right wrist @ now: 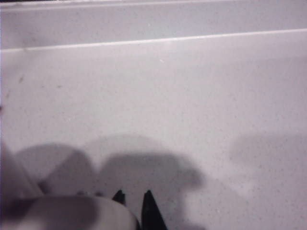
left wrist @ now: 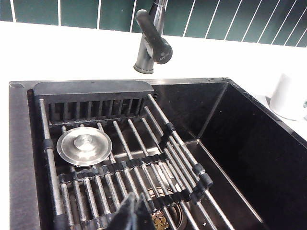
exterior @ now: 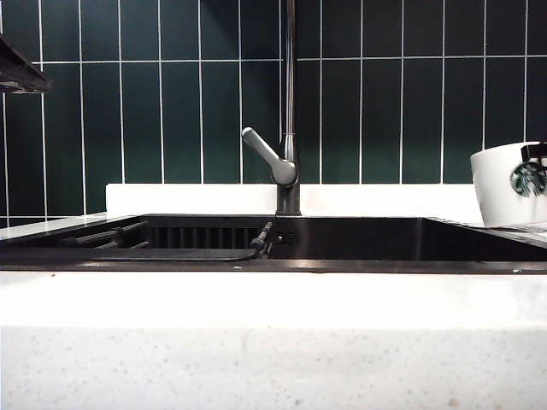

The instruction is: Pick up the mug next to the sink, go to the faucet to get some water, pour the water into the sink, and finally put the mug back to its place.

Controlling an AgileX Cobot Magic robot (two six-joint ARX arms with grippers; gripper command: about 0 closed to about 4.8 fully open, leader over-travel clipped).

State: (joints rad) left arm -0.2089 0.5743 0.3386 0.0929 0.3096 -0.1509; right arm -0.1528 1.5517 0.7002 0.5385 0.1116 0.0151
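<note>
- Mug stands upright on the white tabletop just beside the sink's right end, well to the right of the faucet, its green logo facing the exterior camera.
- Right gripper is at the mug; a dark piece of it shows at the mug's upper right edge in the exterior view. Its wrist view shows 2 dark tips narrowly apart, just beside a blurred white rim; whether they clamp the wall or merely touch it, I cannot tell.
- Left gripper hovers over the sink, left of the faucet, jaws pressed together and empty.
- Step, as I judge it: either the first pick-up or the final put-down; the frames alone do not settle which. If picking, the next move calls for a firm pinch on the rim before lifting.
- Around: a roll-up rack and a steel drain stopper sit in the sink left of the faucet; the angled lever juts out and could catch a passing mug.
</note>
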